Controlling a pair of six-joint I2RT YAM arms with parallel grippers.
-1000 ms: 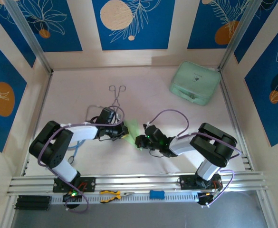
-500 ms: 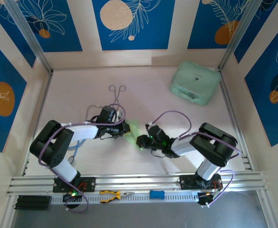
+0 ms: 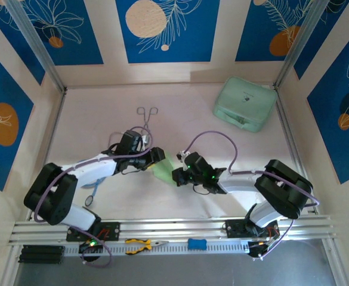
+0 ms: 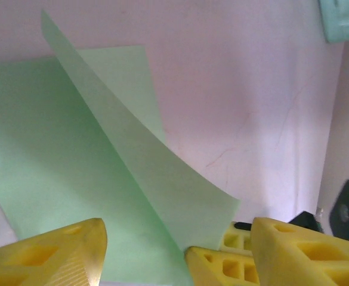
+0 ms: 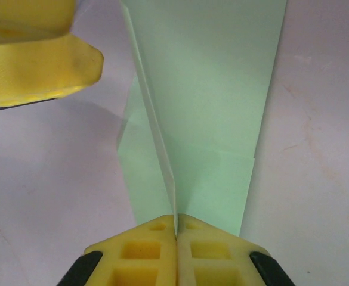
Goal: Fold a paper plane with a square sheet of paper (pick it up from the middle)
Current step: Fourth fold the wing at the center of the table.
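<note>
My right gripper (image 5: 176, 231) is pinched tight on the paper (image 5: 213, 89), its pads meeting on the raised centre crease at the near end. The left wrist camera gives me what that view can't: the left gripper (image 4: 177, 235) stands wide apart, a finger on either side of the paper, pinching nothing, while one flap rises at a slant. From above I place it all: the paper lies mid-table (image 3: 102, 107) between both grippers, tongs (image 3: 147, 119) just behind the left arm, and the case (image 3: 244, 102) well apart in the far right corner.
</note>
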